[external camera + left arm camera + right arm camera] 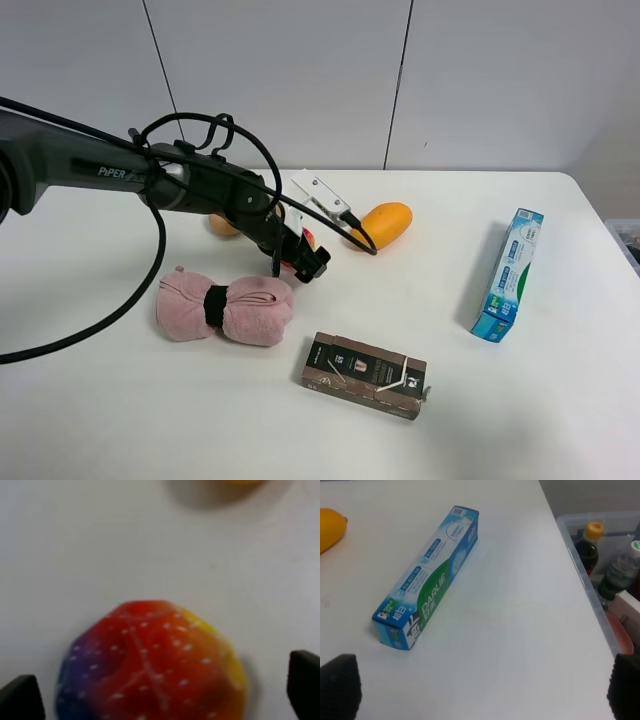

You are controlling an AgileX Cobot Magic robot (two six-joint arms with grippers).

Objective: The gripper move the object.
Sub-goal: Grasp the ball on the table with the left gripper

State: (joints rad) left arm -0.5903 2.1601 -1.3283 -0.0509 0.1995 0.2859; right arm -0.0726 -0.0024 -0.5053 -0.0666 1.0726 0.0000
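Observation:
The object, a small red ball (150, 665) with yellow and purple-blue blotches and white specks, lies on the white table. My left gripper (162, 695) is open and straddles it, with a black fingertip (20, 700) on either side and a gap to the ball on each. In the exterior high view the left gripper (306, 252) reaches down at the table's middle and hides nearly all of the ball (311, 239). My right gripper (480, 687) is open and empty above bare table; it does not show in the exterior high view.
An orange mango (385, 225) lies just right of the left gripper, a tan potato (222, 225) behind the arm. A pink rolled towel (225, 305) and a dark box (365, 375) lie in front. A toothpaste box (427, 577) lies at the right, a plastic bin (580, 555) beyond the table edge.

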